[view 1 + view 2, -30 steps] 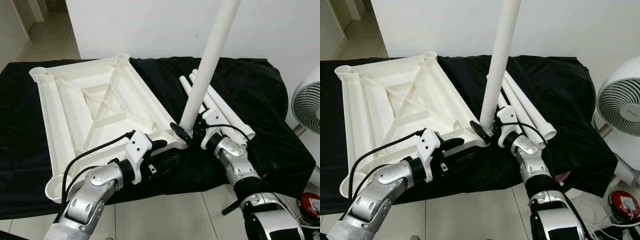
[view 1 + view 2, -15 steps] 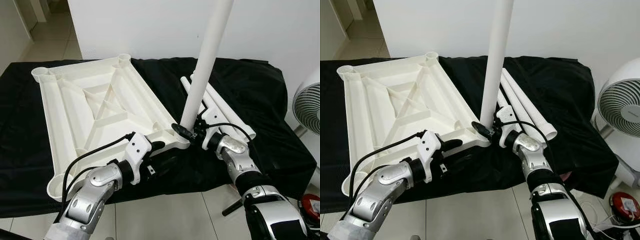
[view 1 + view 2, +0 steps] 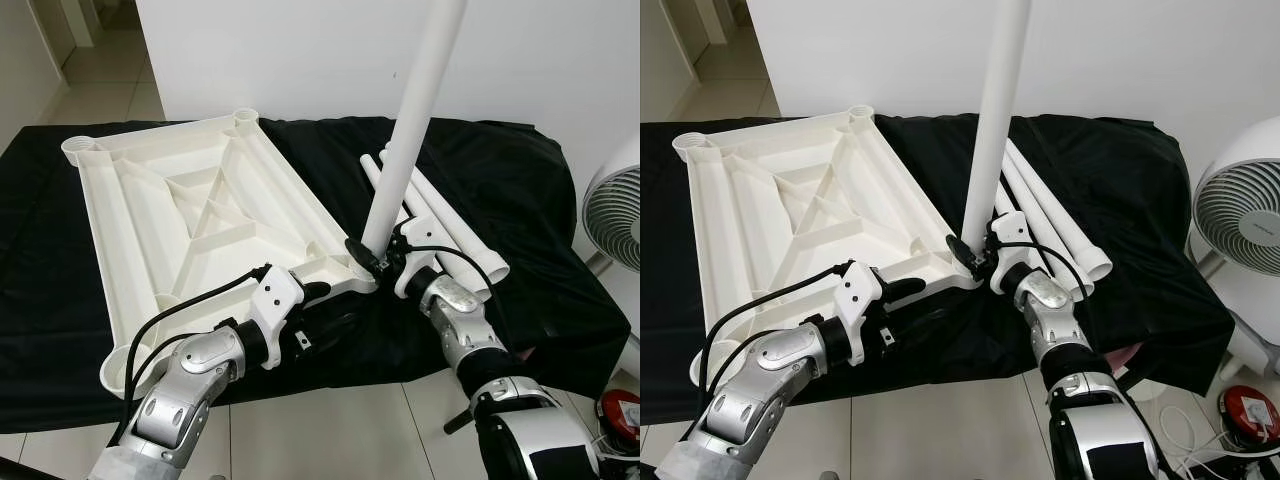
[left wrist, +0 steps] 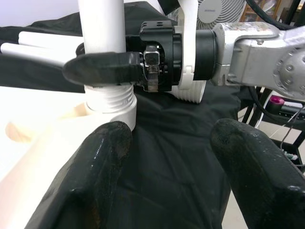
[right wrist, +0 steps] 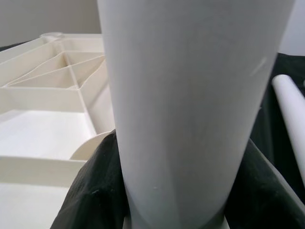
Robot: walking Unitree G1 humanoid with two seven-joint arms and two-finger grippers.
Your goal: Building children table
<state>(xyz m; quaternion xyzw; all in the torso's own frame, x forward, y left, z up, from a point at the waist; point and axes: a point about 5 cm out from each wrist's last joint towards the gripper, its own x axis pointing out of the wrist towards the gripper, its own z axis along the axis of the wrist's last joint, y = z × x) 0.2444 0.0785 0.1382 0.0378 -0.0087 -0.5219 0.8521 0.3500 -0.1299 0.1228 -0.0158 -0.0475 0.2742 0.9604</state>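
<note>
Even, bright indoor light, no hard shadows. The white tabletop and leg read near blown-out against the black cloth, which swallows detail. Head views are sharp. In the wrist views, the near fingers and leg are soft, out of focus.

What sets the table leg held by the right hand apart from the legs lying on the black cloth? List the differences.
1. The held leg stands nearly upright; the loose legs lie flat on the black cloth.
2. The held leg's threaded end sits at the corner socket of the upturned tabletop; the loose legs touch no socket.
3. The right hand clamps the held leg; nothing grips the loose legs.

All are plain white tubes.
</note>
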